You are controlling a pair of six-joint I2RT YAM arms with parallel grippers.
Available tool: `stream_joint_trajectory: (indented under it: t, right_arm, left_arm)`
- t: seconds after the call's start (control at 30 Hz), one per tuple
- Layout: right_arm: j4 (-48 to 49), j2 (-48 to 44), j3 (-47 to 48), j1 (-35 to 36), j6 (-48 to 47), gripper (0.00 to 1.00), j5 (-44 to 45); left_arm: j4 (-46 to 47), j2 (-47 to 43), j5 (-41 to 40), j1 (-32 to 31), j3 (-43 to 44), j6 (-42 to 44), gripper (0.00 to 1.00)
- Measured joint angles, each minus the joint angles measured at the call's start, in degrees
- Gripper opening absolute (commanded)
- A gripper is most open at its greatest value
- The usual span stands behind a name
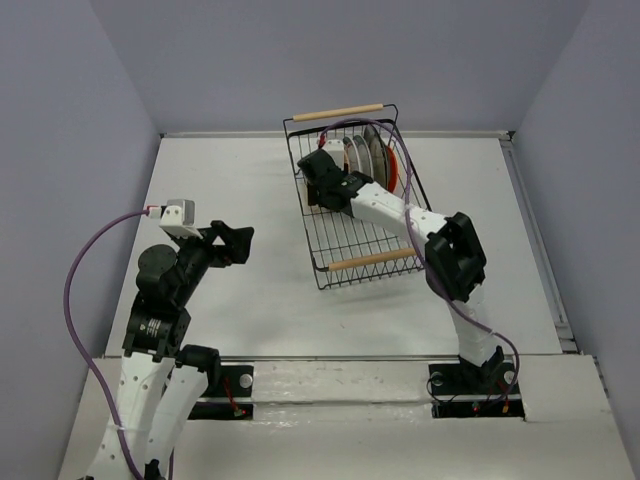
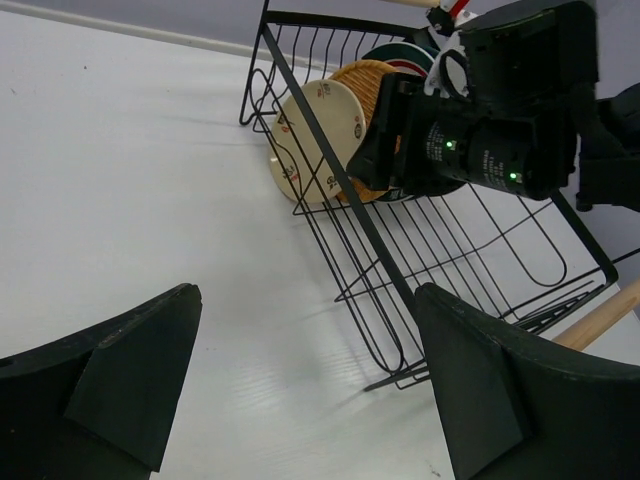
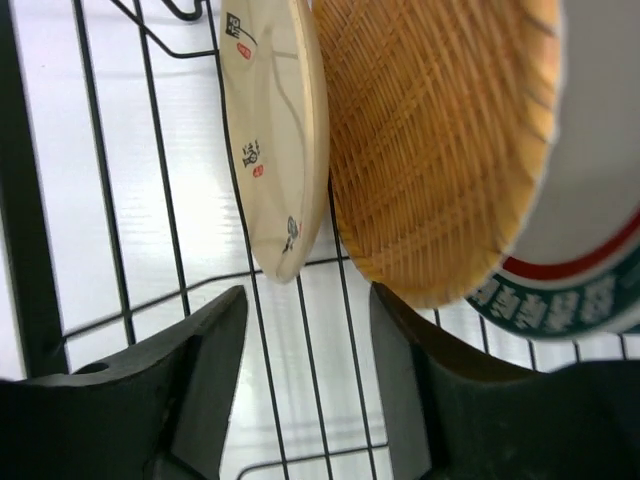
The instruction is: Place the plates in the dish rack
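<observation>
White table [image 1: 240,180], matte and bare around the arms, with a raised lip along its far and right edges. Pale lavender-grey walls [image 1: 60,120] close in on three sides. A white board strip [image 1: 350,380] runs along the near edge and carries both arm bases. A purple cable [image 1: 80,270] loops off the left arm.

We see the left gripper [image 2: 308,330] hovering over bare table, fingers spread wide with nothing between them. The dish rack [image 1: 350,235] sits ahead of it and to its right, well apart, skewed on the table. One wooden handle [image 1: 370,260] is at the near end and the other [image 1: 338,112] at the far end.

The right gripper [image 3: 307,320] is inside the rack, over the wire floor. Its fingers are parted about halfway and it has hold of nothing.

The plates [image 1: 372,155] stand on edge in a row at the rack's far end, just beyond its fingertips. The cream plate [image 3: 275,130] with small printed marks is closest, its lower rim just past the gap between the fingers, not touching them. A tan woven-look plate [image 3: 430,150] leans next to it. After that comes a white plate [image 3: 590,250] with a teal and red rim. From above we see an orange edge at the far side of the row. We cannot tell the full count.
</observation>
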Motion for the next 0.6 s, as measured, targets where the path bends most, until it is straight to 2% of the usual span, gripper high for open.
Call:
stream_joint_trajectory:
  t: [0.13,0.2,0.23,0.27,0.4,0.57,0.6]
  right_arm:
    - [0.9,-6.6,-4.3,0.5,-0.8,0.73,-0.5]
    - [2.3,-10.4,-7.3,0.6,-1.3,0.85,-1.0]
    - [2.6,-13.7,-8.6,0.8,-1.5,0.94,-1.1]
    - [3.6,-15.8,-9.9,0.8,-1.9,0.98,-1.4]
    - [9.7,-31.2,-22.7,0.8,-4.0,1.00,-4.7]
    - [21.3,-59.1,-46.8,0.8,-6.5,1.00,-10.6]
    - [22.1,-61.8,-48.6,0.8,-6.7,1.00,-11.0]
  left_arm:
    - [0.0,0.2,-0.3,0.1,0.0,0.0,0.99]
    - [0.0,0.4,-0.6,0.3,0.0,0.0,0.99]
    - [-0.1,0.5,-0.7,0.4,0.0,0.0,0.99]
    - [-0.2,0.5,-0.8,0.4,0.0,0.0,0.99]
    - [-0.1,-0.3,-0.8,0.4,0.0,0.0,0.99]
    - [1.7,-4.3,1.7,0.4,-0.1,-0.5,0.99]
    - [2.0,-4.7,2.0,0.4,-0.1,-0.5,0.99]
